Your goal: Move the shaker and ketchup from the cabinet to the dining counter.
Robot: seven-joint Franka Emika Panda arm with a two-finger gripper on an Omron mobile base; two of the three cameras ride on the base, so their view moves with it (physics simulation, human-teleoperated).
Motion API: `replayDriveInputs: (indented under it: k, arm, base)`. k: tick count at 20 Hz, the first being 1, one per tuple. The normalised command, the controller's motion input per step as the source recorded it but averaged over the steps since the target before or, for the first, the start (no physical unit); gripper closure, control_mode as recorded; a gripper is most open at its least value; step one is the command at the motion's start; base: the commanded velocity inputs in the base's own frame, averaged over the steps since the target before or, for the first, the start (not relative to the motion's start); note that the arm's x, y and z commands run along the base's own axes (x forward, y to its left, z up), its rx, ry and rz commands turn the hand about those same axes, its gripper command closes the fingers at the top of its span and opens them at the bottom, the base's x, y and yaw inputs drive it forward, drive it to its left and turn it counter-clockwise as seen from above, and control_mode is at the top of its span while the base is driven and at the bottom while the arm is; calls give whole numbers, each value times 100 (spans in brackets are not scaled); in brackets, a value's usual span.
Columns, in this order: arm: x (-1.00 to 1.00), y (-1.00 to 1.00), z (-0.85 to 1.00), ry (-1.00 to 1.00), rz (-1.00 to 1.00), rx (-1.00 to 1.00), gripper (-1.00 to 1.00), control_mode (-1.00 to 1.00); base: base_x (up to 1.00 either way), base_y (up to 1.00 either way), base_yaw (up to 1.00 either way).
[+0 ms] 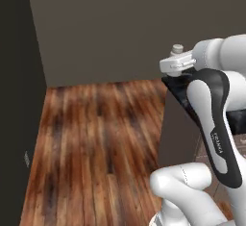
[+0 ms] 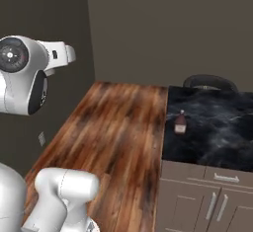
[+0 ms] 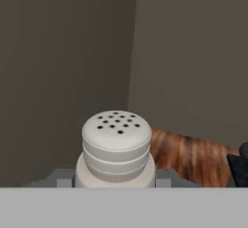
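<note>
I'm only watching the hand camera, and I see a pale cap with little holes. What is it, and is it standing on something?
Observer: It's a shaker. In the left base view it stands on nothing: the gripper holds it in the air, high above the wooden floor.
Visitor: Is there a table anywhere near?
Observer: Yes. The right base view shows a black marble counter off to the arm's right.
Visitor: Anything on it?
Observer: A small ketchup bottle stands upright close to the counter's left edge.
</note>
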Motion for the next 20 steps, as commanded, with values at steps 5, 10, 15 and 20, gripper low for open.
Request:
replayDriveInputs:
  k: [5,10,15,20]
  arm:
    - [0,0,0,0,0,0,100,100]
    - [0,0,0,0,0,0,100,100]
    - [0,0,0,0,0,0,100,100]
    - [0,0,0,0,0,0,100,100]
  base:
    - [90,4,-32]
    - [62,22,-26]
    - [50,21,-49]
    - [38,26,-63]
